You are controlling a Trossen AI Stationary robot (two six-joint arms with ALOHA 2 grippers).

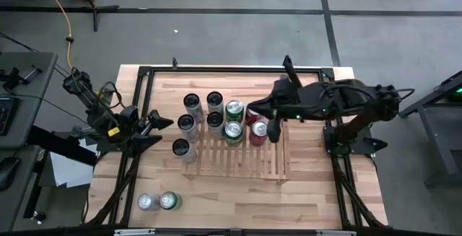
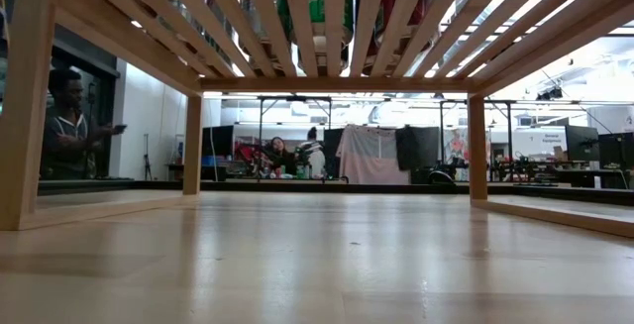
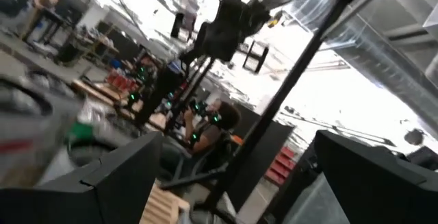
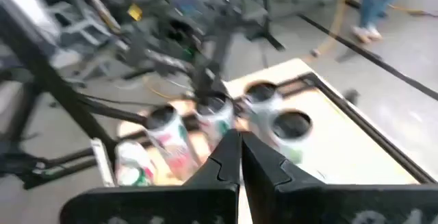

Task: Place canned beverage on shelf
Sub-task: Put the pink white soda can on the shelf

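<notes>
High view: straight down over the desk, both arms and the shelf in frame. Low view: at desk-top height, beneath the shelf, facing level into the room. Left wrist view: tilted up toward room and ceiling. Right wrist view: close above the cans, looking past shut fingers. Shared by high and right wrist views: cans near the desk's 12 o'clock edge.

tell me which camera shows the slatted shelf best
The high view: the whole shelf shows from above, cans standing along its far edge and the shut right gripper over it. The low view sees only the underside of its slats and its legs. The left wrist view catches perhaps a corner; the right wrist view shows cans, hardly any shelf.
</notes>
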